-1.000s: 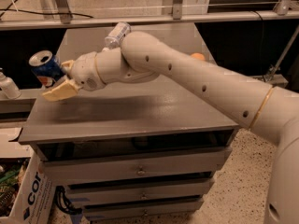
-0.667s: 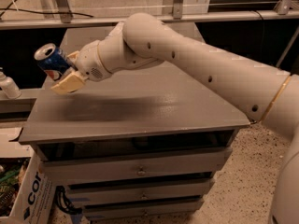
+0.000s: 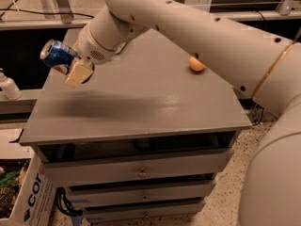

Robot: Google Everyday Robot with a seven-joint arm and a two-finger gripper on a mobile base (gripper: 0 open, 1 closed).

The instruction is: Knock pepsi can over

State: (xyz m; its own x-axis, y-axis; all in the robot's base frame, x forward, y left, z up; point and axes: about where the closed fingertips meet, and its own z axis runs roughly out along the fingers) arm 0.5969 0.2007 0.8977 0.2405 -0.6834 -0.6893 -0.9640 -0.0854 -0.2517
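The pepsi can (image 3: 57,55) is dark blue with a silver top. It is tilted steeply at the left edge of the grey table top (image 3: 141,102), with its top pointing up and to the left. My gripper (image 3: 71,69) is right against the can's lower right side, touching it, with its cream-coloured tip just below the can. The big white arm (image 3: 188,27) reaches in from the right across the back of the table. The can's base is held clear of the table by the gripper.
A small orange round object (image 3: 196,64) lies on the table at the right rear. A white-capped bottle (image 3: 8,86) stands on a lower ledge to the left. A cardboard box (image 3: 28,197) sits on the floor at lower left. Drawers (image 3: 141,171) run below the table top.
The can has tipped further. The gripper has stayed against it as both shifted toward the table's back. The arm has swung higher across the view.
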